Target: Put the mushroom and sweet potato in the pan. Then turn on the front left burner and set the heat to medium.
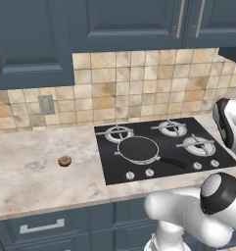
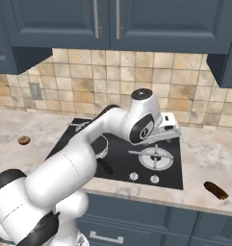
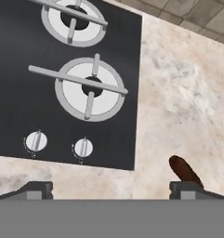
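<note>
The mushroom (image 1: 64, 161) (image 2: 24, 140), a small round brown cap, lies on the counter left of the stove. On the front left burner rests the dark pan (image 1: 138, 148), its black handle pointing right toward the knobs. The sweet potato (image 2: 216, 190) (image 3: 183, 169), oblong and reddish-brown, lies on the counter right of the stove near the front edge. My gripper (image 3: 112, 190) hangs open above the stove's right front corner. Nothing is between its fingers, and the sweet potato sits just beyond the right fingertip (image 3: 187, 189) in the hand view.
The black cooktop (image 1: 161, 139) has a row of knobs (image 3: 36, 141) along its front edge. The arm's wrist (image 2: 142, 126) arches over the right burners (image 3: 90, 90). Beige counter (image 1: 26, 166) runs on both sides, with a tiled wall behind and blue cabinets above.
</note>
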Controlling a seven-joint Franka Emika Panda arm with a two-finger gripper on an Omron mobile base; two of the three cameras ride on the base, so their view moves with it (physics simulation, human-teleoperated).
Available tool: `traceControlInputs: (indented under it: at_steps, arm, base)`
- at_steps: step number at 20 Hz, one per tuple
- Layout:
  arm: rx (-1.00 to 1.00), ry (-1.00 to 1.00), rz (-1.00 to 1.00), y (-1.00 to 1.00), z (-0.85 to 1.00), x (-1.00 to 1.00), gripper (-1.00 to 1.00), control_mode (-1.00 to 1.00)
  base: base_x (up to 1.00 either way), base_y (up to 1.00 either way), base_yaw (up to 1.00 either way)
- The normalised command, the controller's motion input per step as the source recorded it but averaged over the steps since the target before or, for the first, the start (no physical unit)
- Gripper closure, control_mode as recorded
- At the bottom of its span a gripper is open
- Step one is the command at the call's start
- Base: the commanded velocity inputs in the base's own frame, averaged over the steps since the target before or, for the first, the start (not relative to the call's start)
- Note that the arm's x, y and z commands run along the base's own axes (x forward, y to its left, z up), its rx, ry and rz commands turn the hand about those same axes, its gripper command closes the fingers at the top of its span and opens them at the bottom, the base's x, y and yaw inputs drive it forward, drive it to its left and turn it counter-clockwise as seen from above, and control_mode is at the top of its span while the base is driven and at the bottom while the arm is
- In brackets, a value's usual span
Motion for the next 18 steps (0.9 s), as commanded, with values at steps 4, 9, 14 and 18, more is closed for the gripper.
traceControlInputs:
  at_steps: [4, 9, 14, 18]
  arm:
    - [0.0, 0.0, -0.03, -0.51, 0.0, 0.09, -1.0, -1.0]
    - [0.0, 0.0, -0.01, -0.36, 0.0, 0.0, -1.0, -1.0]
    - [0.0, 0.0, 0.0, -0.08, -0.09, 0.0, -1.0, -1.0]
    - [0.0, 0.01, 0.0, -0.07, -0.43, 0.0, -1.0, -1.0]
  base:
    - [0.0, 0.0, 0.0]
    - [0.0, 0.0, 0.0]
    - [0.0, 0.0, 0.0]
    - [0.0, 0.0, 0.0]
